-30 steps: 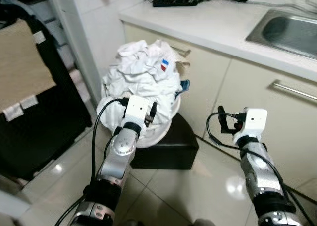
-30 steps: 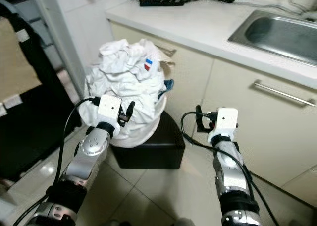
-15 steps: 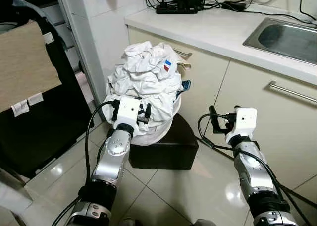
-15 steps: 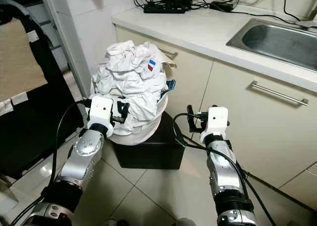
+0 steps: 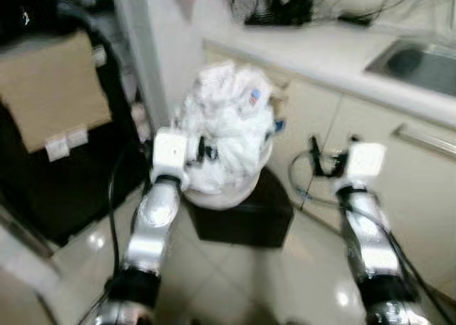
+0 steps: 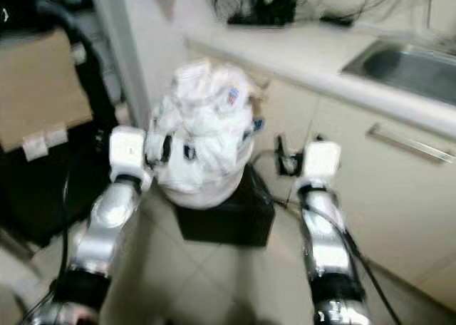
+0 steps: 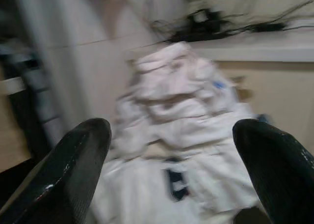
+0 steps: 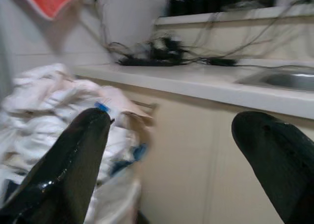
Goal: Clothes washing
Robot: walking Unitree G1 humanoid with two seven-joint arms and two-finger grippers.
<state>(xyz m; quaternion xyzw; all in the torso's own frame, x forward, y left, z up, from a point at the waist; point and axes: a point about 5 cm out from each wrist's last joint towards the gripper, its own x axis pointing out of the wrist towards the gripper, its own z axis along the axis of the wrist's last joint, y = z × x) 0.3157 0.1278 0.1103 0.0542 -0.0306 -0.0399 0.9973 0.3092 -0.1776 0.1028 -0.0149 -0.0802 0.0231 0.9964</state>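
Glossy tiled floor point(image 5: 235, 268); cream cabinet fronts point(image 5: 399, 168) under a pale countertop point(image 6: 320, 61) with a steel sink point(image 6: 413, 61). Views blurred. Heaped white laundry in a white basket point(image 5: 224, 136) sits on a low black box point(image 5: 242, 214). Left gripper point(image 7: 171, 175), fingers spread, faces the heap; right gripper point(image 8: 171, 184), fingers spread, beside it.

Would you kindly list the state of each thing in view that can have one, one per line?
Laundry basket: heaped above its rim with white clothes, standing on a black box.
Left gripper: open, holding nothing, aimed at the clothes pile.
Right gripper: open, holding nothing, facing the cabinet front beside the basket.
Cabinet drawer: closed.
Sink: state inside too blurred to tell.
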